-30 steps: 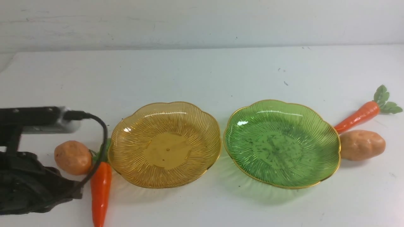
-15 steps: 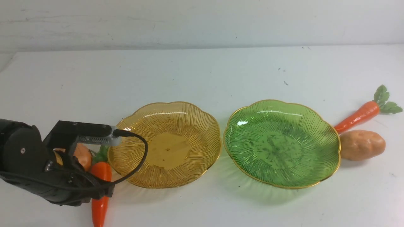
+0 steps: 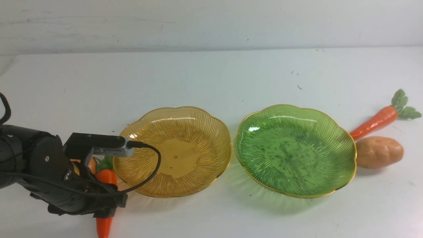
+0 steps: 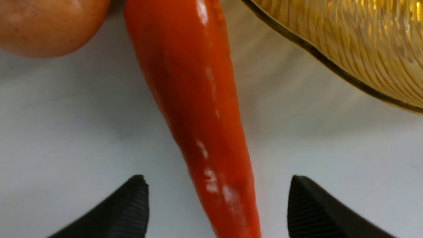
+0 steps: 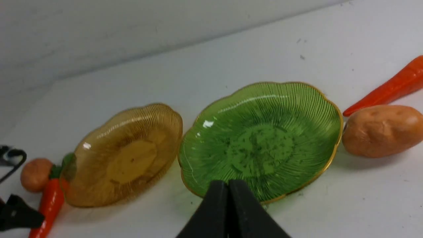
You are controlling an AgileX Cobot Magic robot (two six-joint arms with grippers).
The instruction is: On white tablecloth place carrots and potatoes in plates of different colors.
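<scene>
Plain white wall (image 3: 211, 23) behind; soft, even light.

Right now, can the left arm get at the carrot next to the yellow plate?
Probably yes: the open left tool straddles the carrot, nothing between; the potato and yellow plate sit off to the sides.

— What else is on your feed out there?
— I see the back wall (image 3: 211, 23): pale grey-white, faint scuffs and streaks, running the full width along the far edge
</scene>
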